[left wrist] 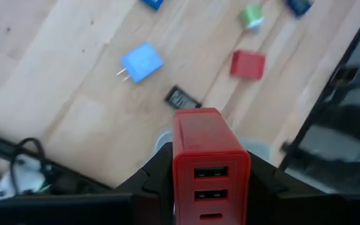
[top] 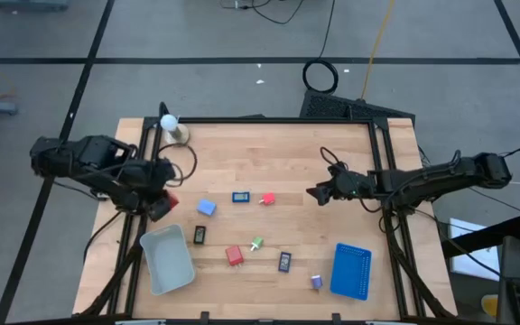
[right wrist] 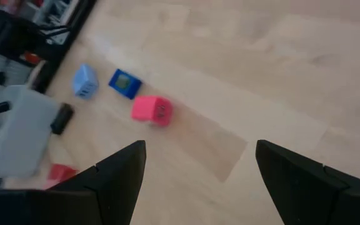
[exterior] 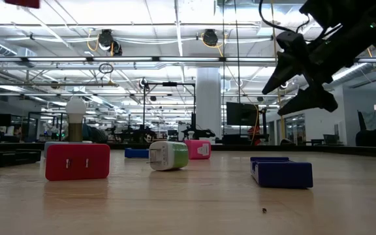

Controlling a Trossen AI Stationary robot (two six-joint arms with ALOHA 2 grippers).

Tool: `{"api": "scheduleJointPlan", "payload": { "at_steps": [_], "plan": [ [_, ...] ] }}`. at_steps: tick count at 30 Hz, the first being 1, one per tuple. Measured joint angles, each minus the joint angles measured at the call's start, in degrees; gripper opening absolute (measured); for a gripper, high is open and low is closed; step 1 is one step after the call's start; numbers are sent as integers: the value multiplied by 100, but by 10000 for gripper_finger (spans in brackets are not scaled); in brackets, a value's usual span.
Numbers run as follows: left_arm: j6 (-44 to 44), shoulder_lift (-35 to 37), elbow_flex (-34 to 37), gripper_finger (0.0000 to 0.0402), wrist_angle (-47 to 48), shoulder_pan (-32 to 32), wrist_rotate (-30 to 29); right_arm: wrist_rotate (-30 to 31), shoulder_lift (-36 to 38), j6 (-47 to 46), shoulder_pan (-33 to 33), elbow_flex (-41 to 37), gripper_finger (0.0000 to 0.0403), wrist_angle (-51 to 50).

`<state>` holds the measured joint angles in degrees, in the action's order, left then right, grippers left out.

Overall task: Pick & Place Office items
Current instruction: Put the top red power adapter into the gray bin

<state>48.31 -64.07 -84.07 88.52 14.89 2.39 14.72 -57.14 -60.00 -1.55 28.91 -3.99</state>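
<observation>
My left gripper (top: pixel 162 202) is at the table's left side, just beyond the grey tray (top: pixel 167 262), shut on a red block (left wrist: pixel 210 156) with USB ports. My right gripper (top: pixel 317 192) hangs open above the table's right half, touching nothing. On the wood lie a light-blue block (top: pixel 207 207), a blue piece (top: pixel 240 196), a pink-red block (top: pixel 267 199), a black rectangle (top: pixel 199 235), a second red block (top: pixel 234 256), a green-white bit (top: pixel 256 243), a dark rectangle (top: pixel 284 262) and a purple bit (top: pixel 316 282). My left gripper pinches the red block between its two fingers (left wrist: pixel 158 169), which lie on the block's opposite side faces (left wrist: pixel 181 164). The port end points back toward the wrist and the other end sticks out past the fingertips. The block is lifted clear above the table.
A blue tray (top: pixel 351 271) sits near the near right corner. A white ball on a wooden base (top: pixel 170 125) stands at the far left corner. Black frame rails (top: pixel 382 171) run along the table's left and right sides. Bare wood lies across the table's far third.
</observation>
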Motion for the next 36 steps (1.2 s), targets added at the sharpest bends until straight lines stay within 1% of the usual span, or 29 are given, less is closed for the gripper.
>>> {"api": "scheduleJointPlan", "payload": {
  "at_steps": [4,9,12,14,17,22,25,29,36],
  "plan": [
    [-1,-2,0,118,150,452,-203,8,0,-236,-94,-33,293,-4],
    [402,-102,27,118,139,1100,-493,13,0,-311,-97,-33,293,-8],
    [713,-192,207,118,88,1547,-552,18,0,-368,-97,-33,293,-10],
    [931,-251,425,118,-78,1851,-551,18,0,-382,-97,-31,293,-6],
    [1216,-271,853,118,-617,2260,-551,19,0,-386,-97,-32,293,-8],
    [1757,-271,1704,118,-1486,2746,-588,28,0,-386,-95,-31,293,-8],
    [2049,-271,2193,118,-1956,2960,-597,30,0,-388,-95,-31,293,-7],
    [2337,-271,2709,118,-2343,3186,-604,24,0,-449,-95,-31,293,-6],
    [2435,-269,3386,118,-2833,3409,-731,22,-2,-453,-95,-31,293,-6]
  ]
}}
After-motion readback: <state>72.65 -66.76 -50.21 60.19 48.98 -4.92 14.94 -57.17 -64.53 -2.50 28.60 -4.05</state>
